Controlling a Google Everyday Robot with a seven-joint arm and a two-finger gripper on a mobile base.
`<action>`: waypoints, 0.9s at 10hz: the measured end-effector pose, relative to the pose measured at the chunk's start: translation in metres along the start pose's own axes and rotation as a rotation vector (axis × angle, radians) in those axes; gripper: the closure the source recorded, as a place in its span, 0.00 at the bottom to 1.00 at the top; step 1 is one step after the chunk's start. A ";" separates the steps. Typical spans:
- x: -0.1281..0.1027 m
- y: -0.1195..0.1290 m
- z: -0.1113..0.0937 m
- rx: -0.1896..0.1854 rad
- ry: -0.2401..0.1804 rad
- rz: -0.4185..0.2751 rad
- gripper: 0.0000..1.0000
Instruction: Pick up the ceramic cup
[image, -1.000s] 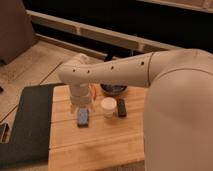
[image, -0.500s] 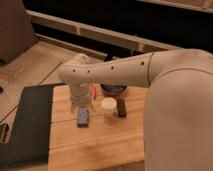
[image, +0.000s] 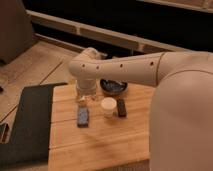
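The ceramic cup (image: 108, 106) is small and cream-white with a round pale rim. It stands upright near the middle of the wooden table (image: 100, 147). My white arm reaches in from the right, and its wrist bends down at the table's back left. The gripper (image: 84, 98) hangs below the wrist, just left of the cup and apart from it. A dark blue-black bowl (image: 113, 87) sits just behind the cup.
A flat blue-grey object (image: 82, 116) lies left of the cup, below the gripper. A small dark block (image: 121, 107) lies right of the cup. A dark mat (image: 27, 125) covers the floor left of the table. My arm's large white body fills the right side.
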 end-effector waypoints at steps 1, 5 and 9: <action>-0.006 -0.009 -0.001 -0.007 -0.018 -0.003 0.35; -0.008 -0.011 -0.001 -0.009 -0.024 -0.009 0.35; 0.005 -0.057 0.034 0.033 0.043 0.056 0.35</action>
